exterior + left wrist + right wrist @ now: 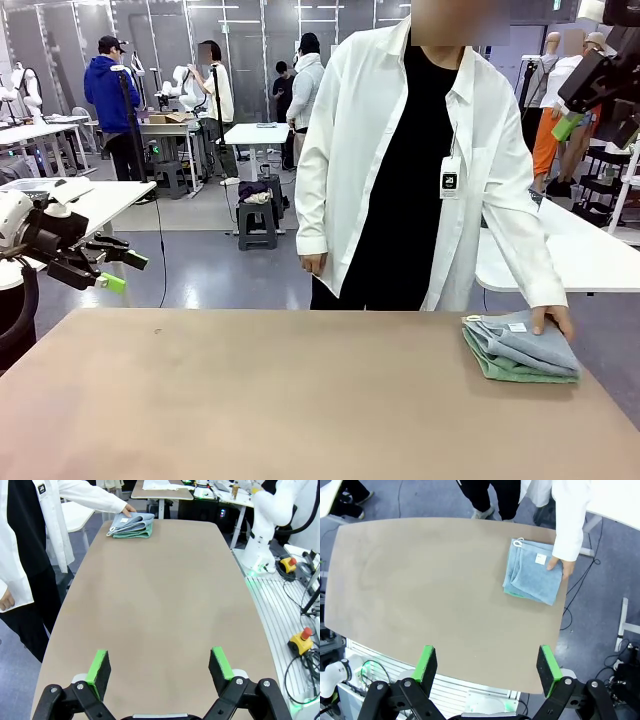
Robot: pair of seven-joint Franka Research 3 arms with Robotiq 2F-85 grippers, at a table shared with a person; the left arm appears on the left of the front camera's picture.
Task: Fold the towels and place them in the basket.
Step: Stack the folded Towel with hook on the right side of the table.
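Far ahead of the left gripper [159, 666], jaws wide apart and empty (as on the right gripper [485, 666]), the pale blue-grey terry towel [524, 345] lies on the mint green one [500, 369], under the person's hand [554, 319], probably being set down for the robot.

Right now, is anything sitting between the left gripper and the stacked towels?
Nothing: in the left wrist view, bare table runs from the open left gripper to the towels, where the person's hand rests on them.
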